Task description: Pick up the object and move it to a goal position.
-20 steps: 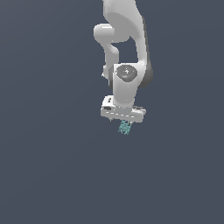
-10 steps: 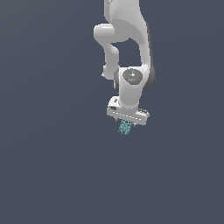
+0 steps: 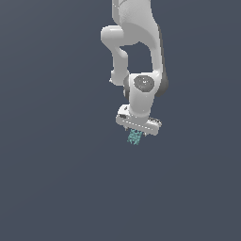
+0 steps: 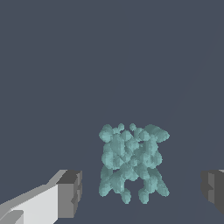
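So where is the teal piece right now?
In the exterior view the teal piece sits just under the white hand; the wrist view shows it between the open fingers, touching neither.

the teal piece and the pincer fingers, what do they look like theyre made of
Teal piece: matte, bumpy lattice of fused blobs with gaps, perhaps a printed plastic or foam; the render leaves it open. Pincer fingers: flat grey blocks on white bodies, matte, probably hard plastic or rubber pads.
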### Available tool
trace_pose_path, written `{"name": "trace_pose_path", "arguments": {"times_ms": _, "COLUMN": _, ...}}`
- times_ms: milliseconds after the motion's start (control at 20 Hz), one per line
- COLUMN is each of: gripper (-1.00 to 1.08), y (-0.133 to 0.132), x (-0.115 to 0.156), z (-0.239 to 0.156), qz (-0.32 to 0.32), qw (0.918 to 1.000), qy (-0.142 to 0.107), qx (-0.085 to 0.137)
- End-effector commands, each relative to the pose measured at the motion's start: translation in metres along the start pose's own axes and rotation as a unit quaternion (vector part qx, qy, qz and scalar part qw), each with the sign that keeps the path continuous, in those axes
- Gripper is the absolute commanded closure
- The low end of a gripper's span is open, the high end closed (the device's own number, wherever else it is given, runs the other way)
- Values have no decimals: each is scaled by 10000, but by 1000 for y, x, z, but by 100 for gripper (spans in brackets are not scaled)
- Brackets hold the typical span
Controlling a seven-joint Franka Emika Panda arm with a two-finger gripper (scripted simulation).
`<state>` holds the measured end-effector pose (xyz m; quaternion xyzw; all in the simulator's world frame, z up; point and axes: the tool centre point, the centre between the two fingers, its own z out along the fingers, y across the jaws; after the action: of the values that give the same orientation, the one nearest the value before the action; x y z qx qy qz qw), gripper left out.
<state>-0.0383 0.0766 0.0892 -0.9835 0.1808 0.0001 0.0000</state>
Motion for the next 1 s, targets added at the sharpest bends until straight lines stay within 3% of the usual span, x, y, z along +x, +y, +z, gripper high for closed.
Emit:
{"name": "trace_pose_path", "arguments": {"times_ms": 0, "gripper": -92, "y": 0, "x": 0, "z": 4, "qz": 0, "qw": 10000, "qy": -2, "qx": -1}}
{"name": "trace_pose_path", "arguments": {"times_ms": 700, "gripper": -92, "y": 0, "x": -1, "z": 49, "qz": 21, "qw": 10000, "qy": 1, "qx": 0}}
{"name": "trace_pose_path", "arguments": {"times_ms": 750, "gripper": 108, "y": 0, "x": -1, "z": 49, "qz": 21, "qw": 10000, "qy": 1, "qx": 0}}
{"name": "trace_pose_path", "arguments": {"times_ms": 950, "gripper": 108, "y": 0, "x": -1, "z": 49, "qz": 21, "qw": 10000, "qy": 1, "qx": 0}}
